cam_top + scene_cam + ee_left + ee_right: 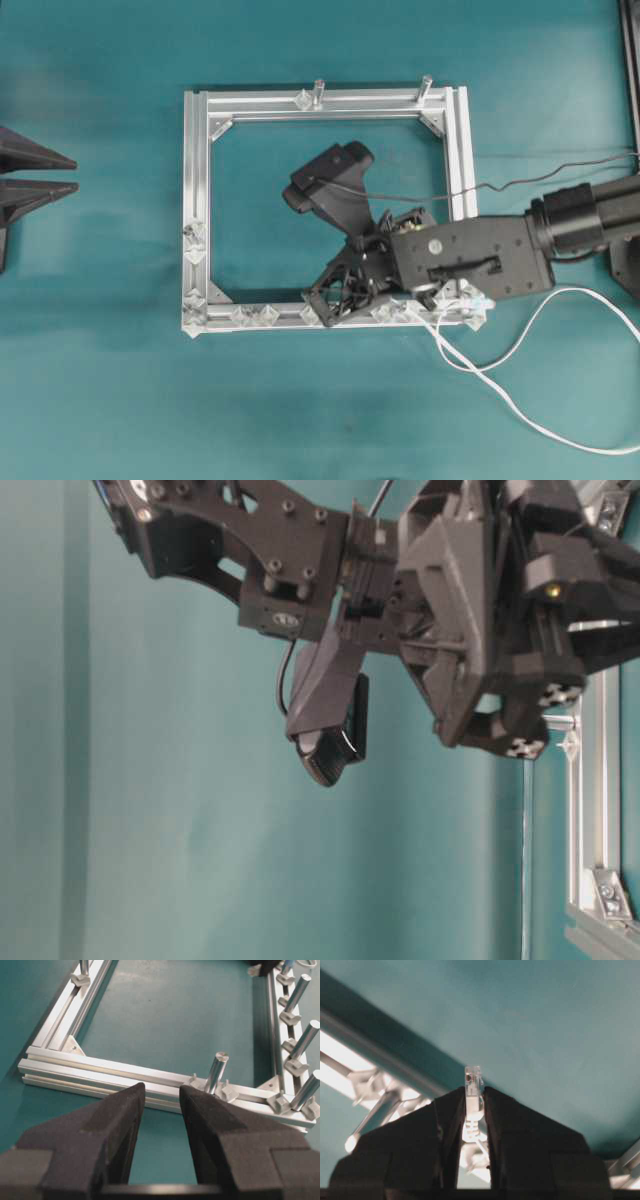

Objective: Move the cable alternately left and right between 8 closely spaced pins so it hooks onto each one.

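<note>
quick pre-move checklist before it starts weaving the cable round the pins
1. Plug gripped: ok. The right gripper jaws are clamped on the cable plug.
2. Cable slack: ok, it lies loose on the table.
3. Gripper at the pins: ok, over the frame near rail.
4. Cable hooked on first pin: cannot tell, the arm hides it.
5. Left gripper clear: ok, open, empty, outside the frame.

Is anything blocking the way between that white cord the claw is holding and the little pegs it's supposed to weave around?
Nothing visible does. The right gripper pinches the cable by its plug right over the frame's bottom rail, where the pins sit. The arm hides some nearer pins from overhead.
</note>
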{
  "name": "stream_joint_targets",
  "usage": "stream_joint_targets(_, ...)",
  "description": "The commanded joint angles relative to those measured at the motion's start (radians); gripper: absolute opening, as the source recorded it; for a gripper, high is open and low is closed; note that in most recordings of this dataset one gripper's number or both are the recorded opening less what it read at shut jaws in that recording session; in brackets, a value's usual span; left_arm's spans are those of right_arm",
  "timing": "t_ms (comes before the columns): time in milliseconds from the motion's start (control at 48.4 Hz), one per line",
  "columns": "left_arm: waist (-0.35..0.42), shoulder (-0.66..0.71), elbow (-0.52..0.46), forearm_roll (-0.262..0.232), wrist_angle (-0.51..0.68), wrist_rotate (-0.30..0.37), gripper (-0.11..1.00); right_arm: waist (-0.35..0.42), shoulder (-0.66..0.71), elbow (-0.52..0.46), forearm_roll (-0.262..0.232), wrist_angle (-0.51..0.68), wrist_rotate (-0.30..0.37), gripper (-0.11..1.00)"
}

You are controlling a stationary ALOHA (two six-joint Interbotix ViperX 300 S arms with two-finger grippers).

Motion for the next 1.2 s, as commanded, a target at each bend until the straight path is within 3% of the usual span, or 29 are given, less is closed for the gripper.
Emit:
stream_joint_targets(0,0.003,0.008,-0.011,0.003,-0.009,-0.009,0.38,0.020,-0.020,-0.025,0.002,-0.002,0.014,0.15)
stream_joint_targets(558,0.003,0.008,-0.011,0.003,-0.009,-0.009,0.38,0.091,-0.018,-0.026,0.002,-0.003,0.138,0.15)
stream_joint_targets(1177,0.003,0.008,-0.011,0.002,-0.009,-0.008,0.39,0.094,-0.018,-0.023,0.000,-0.005,0.146,0.15)
